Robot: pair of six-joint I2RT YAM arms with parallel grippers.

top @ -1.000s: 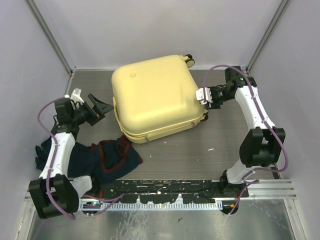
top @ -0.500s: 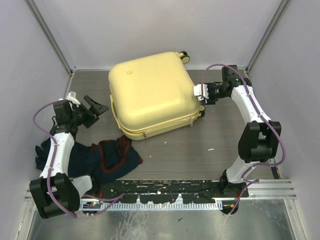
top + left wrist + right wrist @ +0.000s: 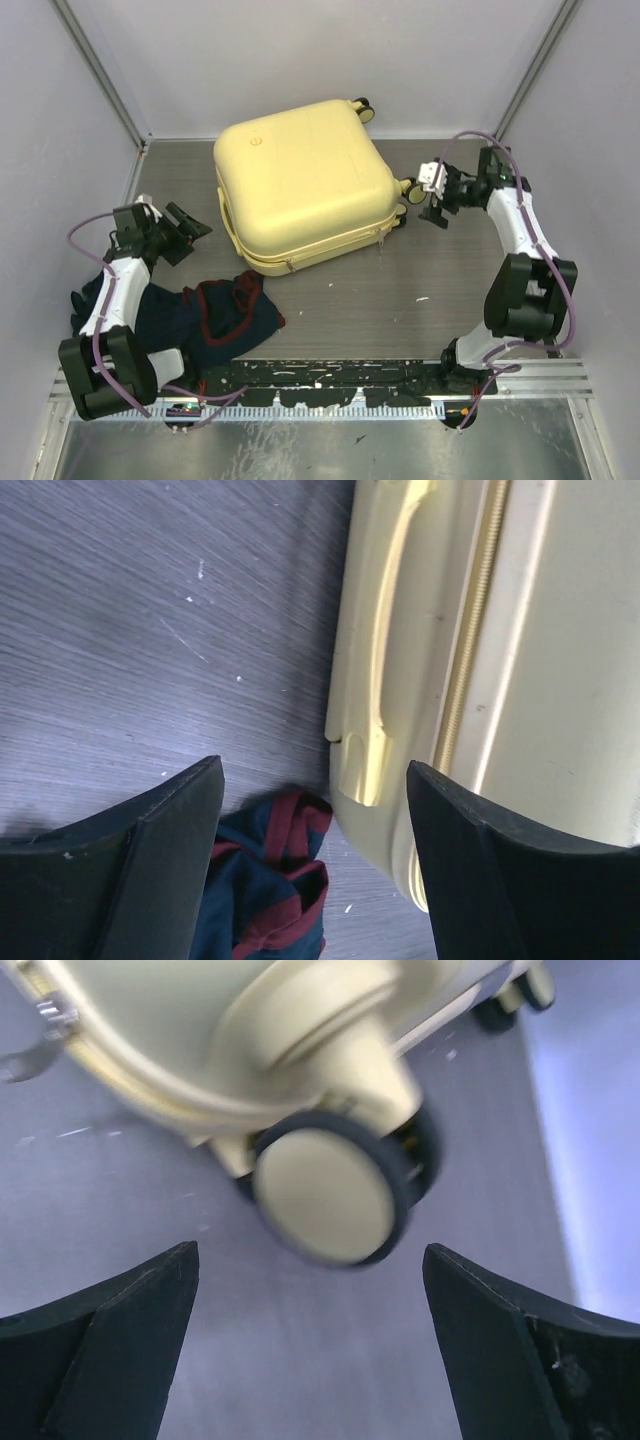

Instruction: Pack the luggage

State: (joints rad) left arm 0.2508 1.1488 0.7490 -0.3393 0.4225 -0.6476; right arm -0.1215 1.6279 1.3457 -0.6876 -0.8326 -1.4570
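**Closed Case Flanked by Two Open Pincers**

The right gripper [image 3: 310,1260] is held with its jaws wide apart and nothing between them, just short of a black-rimmed wheel [image 3: 325,1195] at the right side of the luggage [image 3: 305,185]. The left gripper [image 3: 315,770] is likewise spread and empty, with the yellow handle [image 3: 385,650] seen ahead of it and a navy and red garment [image 3: 270,900] below.

The luggage lies flat and shut toward the far edge of the tabletop [image 3: 450,280]; the clothing is heaped at the near left corner.

The shell probably has to be opened first. The zip puller [image 3: 45,1010] should be sought along the seam, while the case is steadied from the handle side so that it is not rolled away.
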